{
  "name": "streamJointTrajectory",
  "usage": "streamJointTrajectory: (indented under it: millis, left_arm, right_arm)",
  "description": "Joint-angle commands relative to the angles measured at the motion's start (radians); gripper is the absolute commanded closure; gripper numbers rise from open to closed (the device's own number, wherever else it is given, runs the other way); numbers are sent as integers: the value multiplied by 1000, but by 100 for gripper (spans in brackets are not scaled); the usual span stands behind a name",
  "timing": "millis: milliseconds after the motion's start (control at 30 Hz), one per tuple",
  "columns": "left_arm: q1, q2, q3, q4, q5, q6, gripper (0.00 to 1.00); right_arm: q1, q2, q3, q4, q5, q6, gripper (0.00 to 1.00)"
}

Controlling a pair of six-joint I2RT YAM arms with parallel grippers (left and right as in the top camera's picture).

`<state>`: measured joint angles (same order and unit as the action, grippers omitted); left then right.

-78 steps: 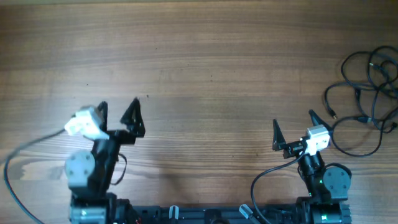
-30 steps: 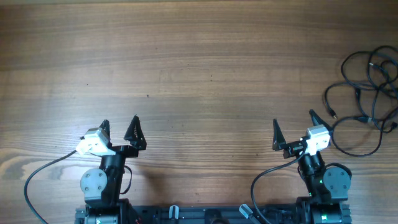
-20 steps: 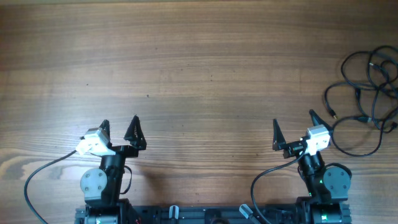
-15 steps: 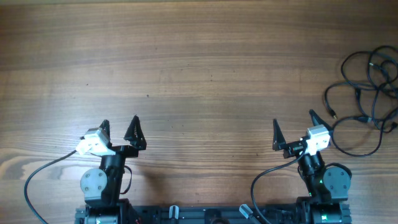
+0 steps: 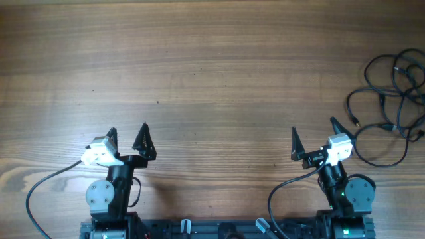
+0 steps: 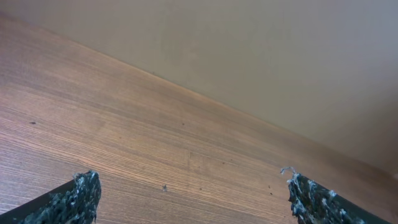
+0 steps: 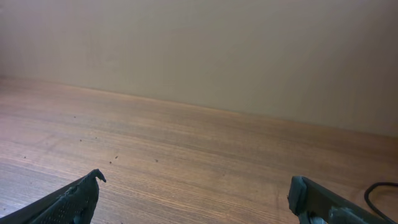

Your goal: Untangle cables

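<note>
Left fingers spread, right fingers spread, cables tangled aside

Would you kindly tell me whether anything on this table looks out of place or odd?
Only the thin black cables: they lie tangled in overlapping loops at the right edge of the wooden table, partly running out of the overhead view. The left tool and right tool stand open and empty, apart from them.

The cables, thin black cords with small plugs, lie loosely tangled in loops at the table's far right edge.
</note>
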<state>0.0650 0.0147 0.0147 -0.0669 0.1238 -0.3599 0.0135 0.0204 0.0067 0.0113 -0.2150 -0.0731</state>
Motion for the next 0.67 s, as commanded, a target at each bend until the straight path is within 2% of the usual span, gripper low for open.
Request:
streamJointTrajectory:
  millis: [0,633]
  left_arm:
    - [-2,-8,-9,0,-13,16,0]
    - [-2,-8,-9,0,-13,16,0]
  right_arm:
    - [0,-9,-2,3,13,4,0]
    - [0,-9,-2,3,13,4,0]
